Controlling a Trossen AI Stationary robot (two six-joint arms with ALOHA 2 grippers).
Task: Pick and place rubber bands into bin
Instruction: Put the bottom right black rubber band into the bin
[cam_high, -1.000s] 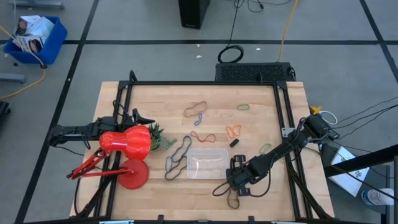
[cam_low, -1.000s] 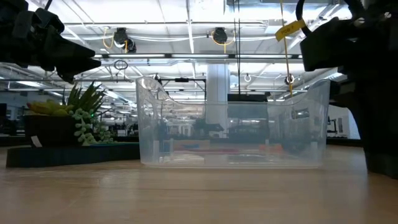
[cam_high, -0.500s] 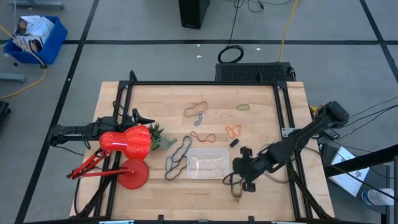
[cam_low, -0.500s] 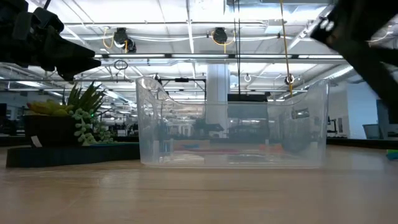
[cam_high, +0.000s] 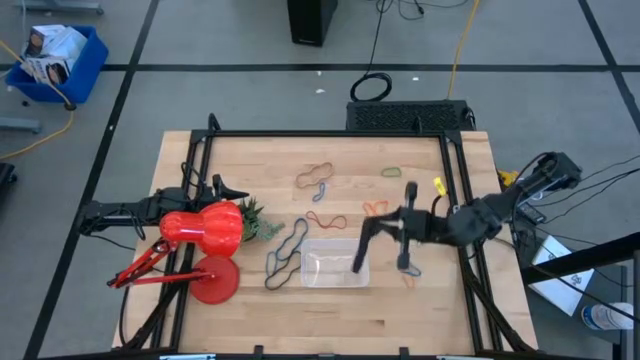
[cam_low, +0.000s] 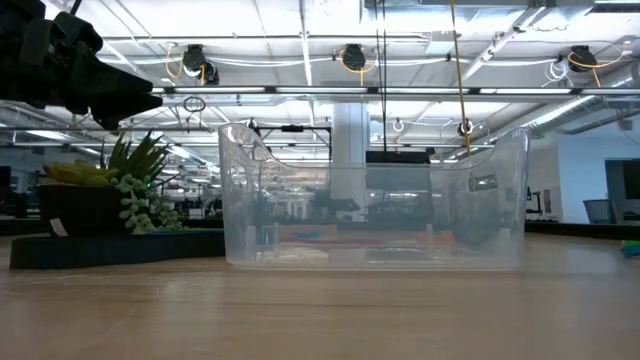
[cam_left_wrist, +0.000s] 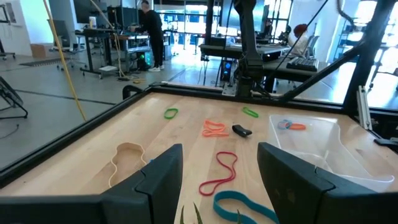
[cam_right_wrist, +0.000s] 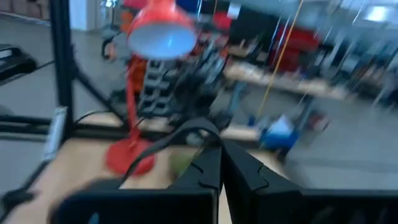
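I'm on the carry: my right claw (cam_high: 377, 218) is pinched shut on a black rubber band (cam_right_wrist: 171, 140), hovering at the right end of the clear bin (cam_high: 330, 262) mid-surface. Next, I judge, centre over it and release. My left claw (cam_left_wrist: 217, 180) waits half open at the left, holding nothing.

Right pincer (cam_high: 385, 245) motion-blurred in high view, at 3 o'clock edge of bin (cam_high: 333, 262). Right wrist view smeared: dark rubber band (cam_right_wrist: 168, 140) at fingertips, red lamp (cam_right_wrist: 158, 37) soft. Bin contents indistinct.
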